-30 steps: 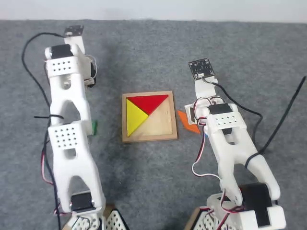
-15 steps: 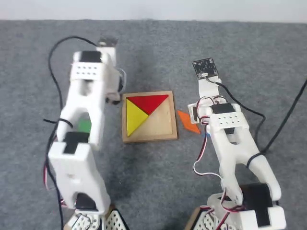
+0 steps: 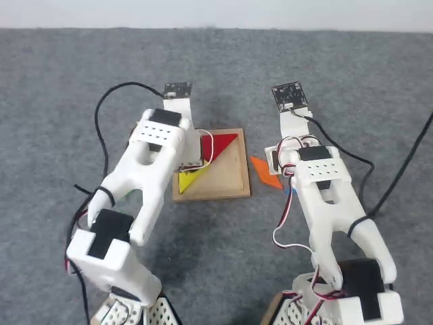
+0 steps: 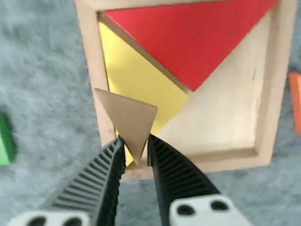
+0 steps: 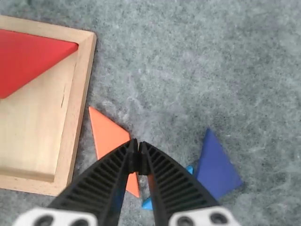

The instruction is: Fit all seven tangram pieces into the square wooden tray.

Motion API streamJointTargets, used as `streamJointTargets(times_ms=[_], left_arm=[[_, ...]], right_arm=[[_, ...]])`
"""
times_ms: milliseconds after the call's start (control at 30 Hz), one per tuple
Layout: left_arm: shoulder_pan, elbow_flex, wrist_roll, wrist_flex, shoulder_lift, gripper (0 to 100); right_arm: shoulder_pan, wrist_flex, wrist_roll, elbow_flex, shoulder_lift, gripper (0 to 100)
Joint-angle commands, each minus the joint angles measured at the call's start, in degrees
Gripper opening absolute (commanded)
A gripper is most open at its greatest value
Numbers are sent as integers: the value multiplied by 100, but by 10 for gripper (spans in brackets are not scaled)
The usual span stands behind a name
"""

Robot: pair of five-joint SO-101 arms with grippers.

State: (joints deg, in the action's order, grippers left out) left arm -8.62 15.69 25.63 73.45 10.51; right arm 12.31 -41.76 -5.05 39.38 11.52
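Two of the seven pieces already sit in the square wooden tray (image 3: 216, 196) in the high view. One is a large red triangle (image 3: 225, 142) along the far side. The other is a large yellow triangle (image 3: 191, 179), partly under the left arm (image 3: 155, 145), which hangs over the tray's left half. A flat orange piece (image 3: 264, 170) lies on the grey carpet (image 3: 365, 81) just beside the tray's right rim, at the tip of the right arm (image 3: 318, 176).

From the left wrist, the left gripper (image 4: 136, 150) has its fingers clamped on one corner of a small tan wooden triangle (image 4: 126, 117). The triangle is held above the tray rim where the yellow triangle meets it. A small green piece (image 4: 4, 141) lies on the carpet off to one side.

From the right wrist, the right gripper (image 5: 138, 157) has its fingers pressed together with nothing between them, poised over the orange piece. A dark blue triangle (image 5: 214, 162) and a light blue piece (image 5: 148, 203) lie near each other, close by on the carpet.

These pieces look thin, stiff and light, with smooth faces that would likely slip. A hold on one corner, as with the tan triangle, probably lets it pivot. Pinching across two opposite edges near the middle should be steadier. Pieces lying flat on the carpet offer little edge to catch.
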Motion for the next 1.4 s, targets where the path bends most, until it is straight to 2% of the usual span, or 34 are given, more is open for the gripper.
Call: streamJointTargets(times_ms=[0, 133, 267, 600, 667, 733, 800, 867, 933, 1100, 1267, 1367], left_arm=[[-185, -31, 659, -167, -114, 59], [-563, -48, 1160, -202, -88, 61], [-651, -48, 1468, -202, -70, 91], [-651, -119, 1451, 264, -123, 188], [-642, -321, 1407, 668, -132, 214], [-598, -637, 1011, 1196, -202, 216], [-334, -892, 589, 1459, -404, 193], [202, -954, 431, 1380, -730, 140], [932, -927, 290, 1029, -1134, 85], [2549, -532, -53, -141, -1565, 77], [3226, 356, -571, -1407, -1160, 74], [3525, 541, -897, -1758, -888, 73]], right_arm=[[-101, 127, -26, -53, 374, 10], [-101, 136, -26, -53, 356, 10], [-101, 136, -26, -53, 356, 10], [-84, 136, -26, -53, 330, 10], [-84, 136, -26, -53, 338, 10], [-75, 136, -26, -62, 356, 10], [-57, 136, -26, -62, 374, 10], [13, 136, -26, -62, 382, 9], [242, 110, -62, -141, 347, 9], [1077, 66, -70, -607, 303, 7], [1789, -400, -70, -1635, -418, 7], [2000, -620, -70, -2418, -1305, 7]])
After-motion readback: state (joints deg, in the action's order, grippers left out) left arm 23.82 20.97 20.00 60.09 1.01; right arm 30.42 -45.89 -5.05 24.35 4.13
